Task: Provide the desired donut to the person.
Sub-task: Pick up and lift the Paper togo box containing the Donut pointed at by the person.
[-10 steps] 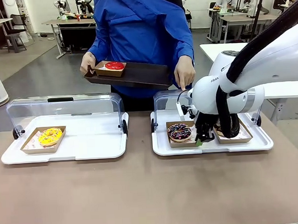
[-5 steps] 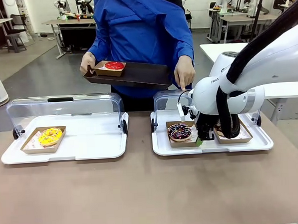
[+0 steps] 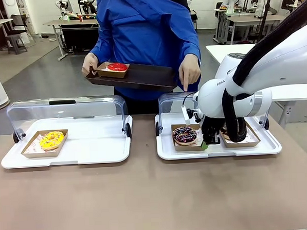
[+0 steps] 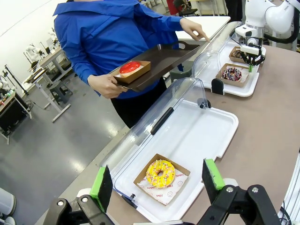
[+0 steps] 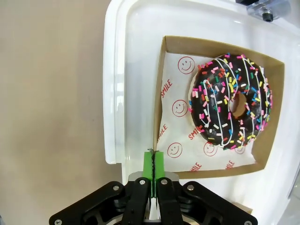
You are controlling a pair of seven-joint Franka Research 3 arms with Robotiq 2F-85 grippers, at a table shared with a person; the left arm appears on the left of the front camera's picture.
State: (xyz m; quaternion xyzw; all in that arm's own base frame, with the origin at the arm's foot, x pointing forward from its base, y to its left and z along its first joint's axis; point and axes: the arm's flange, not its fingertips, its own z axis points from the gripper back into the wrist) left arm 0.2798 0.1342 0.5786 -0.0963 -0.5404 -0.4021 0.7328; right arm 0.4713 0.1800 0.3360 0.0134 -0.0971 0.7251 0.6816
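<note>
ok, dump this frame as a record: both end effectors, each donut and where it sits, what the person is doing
left end effector: open, looking down at the yellow donut, clear of it
right end effector: shut on the box edge near a corner
yellow donut: boxed, on the left white tray
chocolate donut: sprinkled, in the gripped box, on the right white tray
red donut: boxed, on the dark tray
person: one hand holds the dark tray, other hand points a finger down towards the right white tray
</note>
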